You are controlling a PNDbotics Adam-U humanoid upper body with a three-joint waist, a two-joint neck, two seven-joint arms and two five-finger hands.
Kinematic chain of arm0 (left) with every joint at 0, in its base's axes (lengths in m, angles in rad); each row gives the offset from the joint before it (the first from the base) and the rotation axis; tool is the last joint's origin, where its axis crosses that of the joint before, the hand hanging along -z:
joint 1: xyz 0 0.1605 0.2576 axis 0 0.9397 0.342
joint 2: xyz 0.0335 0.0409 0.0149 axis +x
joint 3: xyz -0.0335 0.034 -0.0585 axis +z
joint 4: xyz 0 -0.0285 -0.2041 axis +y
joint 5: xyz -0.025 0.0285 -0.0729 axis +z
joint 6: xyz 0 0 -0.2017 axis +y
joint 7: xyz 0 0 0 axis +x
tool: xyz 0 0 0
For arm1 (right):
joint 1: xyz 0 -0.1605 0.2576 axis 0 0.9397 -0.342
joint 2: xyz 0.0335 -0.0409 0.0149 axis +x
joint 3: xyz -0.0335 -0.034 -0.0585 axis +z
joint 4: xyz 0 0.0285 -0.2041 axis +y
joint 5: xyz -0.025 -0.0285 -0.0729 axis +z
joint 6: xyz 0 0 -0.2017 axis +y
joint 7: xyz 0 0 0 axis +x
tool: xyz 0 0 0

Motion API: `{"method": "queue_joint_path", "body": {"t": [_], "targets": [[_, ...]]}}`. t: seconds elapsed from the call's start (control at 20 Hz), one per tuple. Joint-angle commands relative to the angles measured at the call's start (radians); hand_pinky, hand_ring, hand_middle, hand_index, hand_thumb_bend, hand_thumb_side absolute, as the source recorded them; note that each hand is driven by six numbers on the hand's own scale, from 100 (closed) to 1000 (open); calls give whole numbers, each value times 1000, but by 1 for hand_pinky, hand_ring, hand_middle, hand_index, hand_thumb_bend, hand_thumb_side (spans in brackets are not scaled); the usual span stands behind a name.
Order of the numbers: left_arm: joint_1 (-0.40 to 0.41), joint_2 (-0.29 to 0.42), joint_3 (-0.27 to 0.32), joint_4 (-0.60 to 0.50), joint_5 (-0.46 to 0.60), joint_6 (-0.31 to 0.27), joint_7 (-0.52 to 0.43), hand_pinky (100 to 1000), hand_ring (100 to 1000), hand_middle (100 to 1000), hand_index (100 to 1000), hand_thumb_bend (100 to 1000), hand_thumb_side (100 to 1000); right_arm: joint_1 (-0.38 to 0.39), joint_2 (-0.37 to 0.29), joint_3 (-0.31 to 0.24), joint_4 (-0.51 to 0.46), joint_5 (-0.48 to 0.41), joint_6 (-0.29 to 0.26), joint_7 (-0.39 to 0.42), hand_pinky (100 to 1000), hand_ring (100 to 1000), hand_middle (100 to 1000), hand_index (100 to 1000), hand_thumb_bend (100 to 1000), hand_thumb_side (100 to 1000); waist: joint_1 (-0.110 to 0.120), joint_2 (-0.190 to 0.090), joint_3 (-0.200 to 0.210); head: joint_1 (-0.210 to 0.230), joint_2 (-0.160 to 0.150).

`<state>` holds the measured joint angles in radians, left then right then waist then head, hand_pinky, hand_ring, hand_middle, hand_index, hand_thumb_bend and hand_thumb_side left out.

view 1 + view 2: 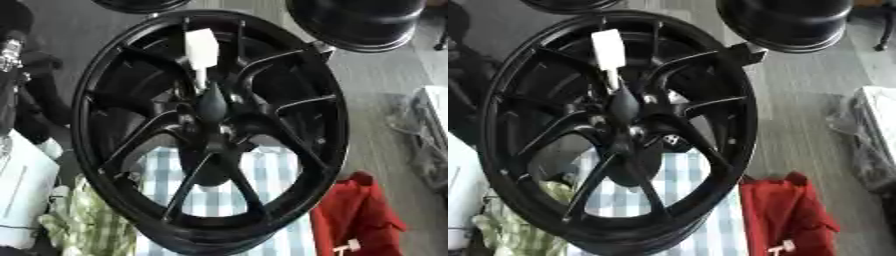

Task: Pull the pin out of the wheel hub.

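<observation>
Wheel (289,150): large, black, glossy, with thin paired spokes running from a round rim to the centre; it stands tilted toward the camera and fills most of both views.
Hub (213,131): dark centre where the spokes meet, smooth and slightly domed.
Pin (200,75): a slim pale stem with a flat white rectangular tab at its upper end. It sits just above the hub, and a dark teardrop-shaped piece joins its lower end to the hub centre.
Progress: the pin appears seated at the hub, its stem pointing up and away from the centre, so by these views the pulling is left to do. How deep it goes into the hub is hidden by the teardrop piece.
Hands: their state cannot be told from either view.
Cloth (262,175): blue-and-white check, soft and flat, lying under and behind the lower half of the wheel.
Red fabric (354,215): crumpled, matte, to the lower right of the wheel.
Green check cloth (83,220): bunched at the wheel's lower left.
Other wheels (359,22): black round shapes above the wheel's top edge.
Floor (376,80): grey, plank-like, right of the wheel.
</observation>
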<state>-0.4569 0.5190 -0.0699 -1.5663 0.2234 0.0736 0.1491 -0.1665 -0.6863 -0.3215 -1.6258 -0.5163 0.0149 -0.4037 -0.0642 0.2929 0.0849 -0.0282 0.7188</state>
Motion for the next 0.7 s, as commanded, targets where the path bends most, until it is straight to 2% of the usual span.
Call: {"method": "queue_joint_path", "body": {"t": [0.05,0.25,0.45,0.5,0.7], "targets": [[-25,-10,12,-25,12,4,1,763,841,770,797,100,868,-49,18,17,-10,-52,-50,26,904,756,776,799,100,466,4,-16,3,-6,-12],[-43,-46,8,-27,17,9,-4,763,841,770,797,100,869,-124,73,38,29,-56,-72,70,897,742,764,789,100,469,8,-14,11,-9,-18],[-46,-52,8,-28,17,10,-5,763,841,770,797,100,869,-138,81,41,52,-56,-89,87,897,742,764,789,100,469,8,-13,13,-9,-19],[-49,-57,8,-29,19,9,-5,762,842,770,798,100,870,-143,85,39,52,-57,-94,90,915,761,782,803,100,509,12,-12,16,-15,-21],[-58,-90,11,-32,24,6,0,762,842,771,798,100,875,-209,127,48,94,-36,-131,115,915,775,800,811,100,519,19,0,22,-26,-32]]}}
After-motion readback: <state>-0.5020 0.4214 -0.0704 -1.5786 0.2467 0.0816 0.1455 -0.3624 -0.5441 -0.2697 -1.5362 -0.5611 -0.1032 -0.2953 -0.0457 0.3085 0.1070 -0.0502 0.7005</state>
